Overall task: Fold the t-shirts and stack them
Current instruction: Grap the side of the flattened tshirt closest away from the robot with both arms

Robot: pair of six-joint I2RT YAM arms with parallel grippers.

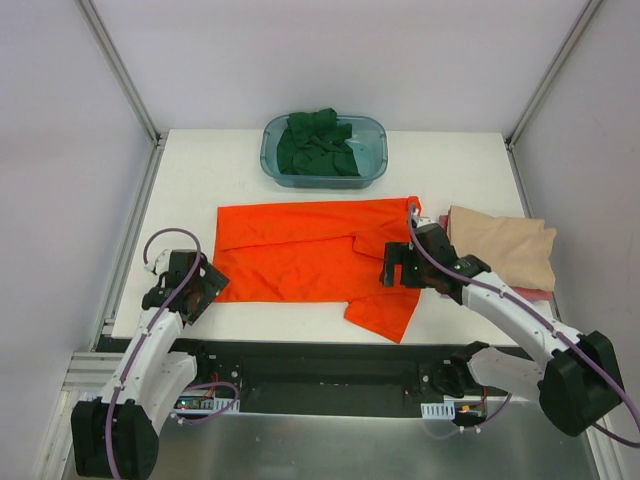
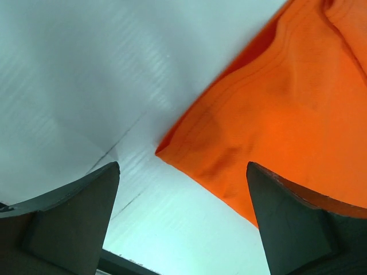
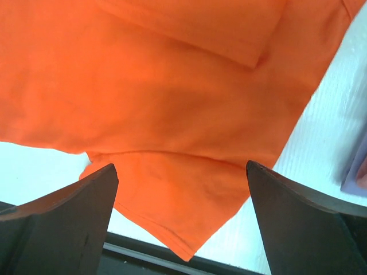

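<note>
A bright orange-red t-shirt lies spread on the white table, one sleeve hanging toward the near edge. My left gripper is open over the shirt's near left corner; the corner lies between the jaws, not held. My right gripper is open above the shirt's right side, over the near sleeve. A dark green shirt lies crumpled in the teal tub. A folded beige shirt lies at the right on a pink one; an edge of that stack shows in the right wrist view.
The tub stands at the back middle of the table. The table's near edge runs as a dark rail just below the shirt's sleeve. White walls and metal frame posts enclose the table.
</note>
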